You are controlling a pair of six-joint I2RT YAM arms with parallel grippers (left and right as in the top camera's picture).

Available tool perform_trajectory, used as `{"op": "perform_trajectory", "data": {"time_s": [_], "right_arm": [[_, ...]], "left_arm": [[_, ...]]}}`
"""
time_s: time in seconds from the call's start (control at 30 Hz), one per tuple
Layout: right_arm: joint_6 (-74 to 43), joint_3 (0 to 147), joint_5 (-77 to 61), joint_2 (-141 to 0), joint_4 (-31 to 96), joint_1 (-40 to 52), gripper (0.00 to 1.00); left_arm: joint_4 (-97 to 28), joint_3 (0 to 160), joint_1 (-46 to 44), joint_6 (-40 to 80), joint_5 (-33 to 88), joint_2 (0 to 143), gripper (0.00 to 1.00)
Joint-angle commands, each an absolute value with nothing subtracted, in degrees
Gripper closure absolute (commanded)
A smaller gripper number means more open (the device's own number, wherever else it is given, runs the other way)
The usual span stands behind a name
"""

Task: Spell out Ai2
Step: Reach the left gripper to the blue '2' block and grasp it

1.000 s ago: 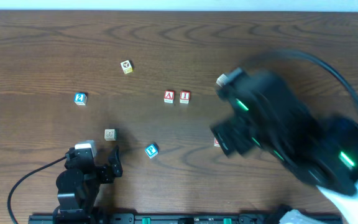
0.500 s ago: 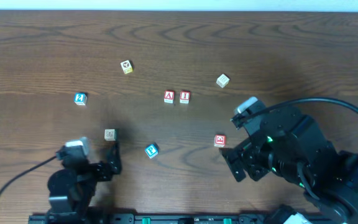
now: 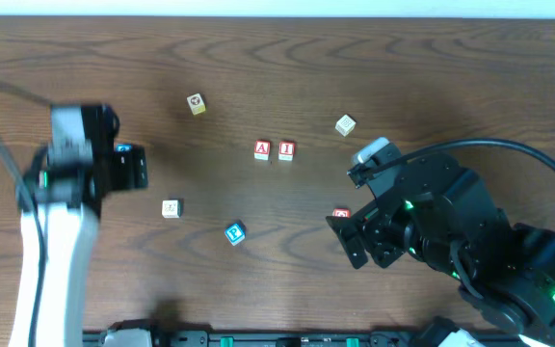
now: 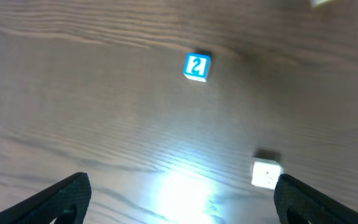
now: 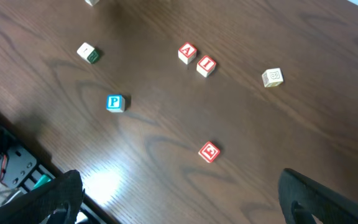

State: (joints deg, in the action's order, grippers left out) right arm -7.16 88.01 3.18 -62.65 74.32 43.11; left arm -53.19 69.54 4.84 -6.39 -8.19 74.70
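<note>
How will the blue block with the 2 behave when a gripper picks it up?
The blue 2 block seems a rigid cube, probably stiff and light. Resting flat, it should slide, not roll. Its smooth faces might slip if gripped off-centre.

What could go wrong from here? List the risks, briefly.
The 2 block lies ahead of the open left gripper, not between its jaws; closing now would miss. Setting it beside the I block may nudge it or the A block. The right gripper hovers nearby and could collide.
</note>
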Motion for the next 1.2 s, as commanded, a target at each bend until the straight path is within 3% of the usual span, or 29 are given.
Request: {"op": "perform_trajectory", "data": {"time_s": [0.0, 0.2, 0.47, 1.17], "right_arm": [[-7.6, 88.0, 3.3, -62.6, 74.3, 43.5, 0.01], [-7.7, 88.0, 6.3, -62.6, 74.0, 43.5, 0.01], [-7.7, 88.0, 7.8, -62.7, 72.2, 43.2, 0.01], [-7.6, 88.0, 7.7, -62.7, 69.4, 36.8, 0.01]], "left_arm": [[-54.4, 75.4, 7.9, -13.6, -2.4, 83.3, 0.05], [-48.2, 77.1, 10.1, -13.5, 10.2, 91.8, 0.05], [-40.1, 77.1, 10.4, -13.8, 7.4, 96.4, 0.05], [-35.8, 77.1, 13.9, -17.0, 3.3, 112.9, 0.02]]}}
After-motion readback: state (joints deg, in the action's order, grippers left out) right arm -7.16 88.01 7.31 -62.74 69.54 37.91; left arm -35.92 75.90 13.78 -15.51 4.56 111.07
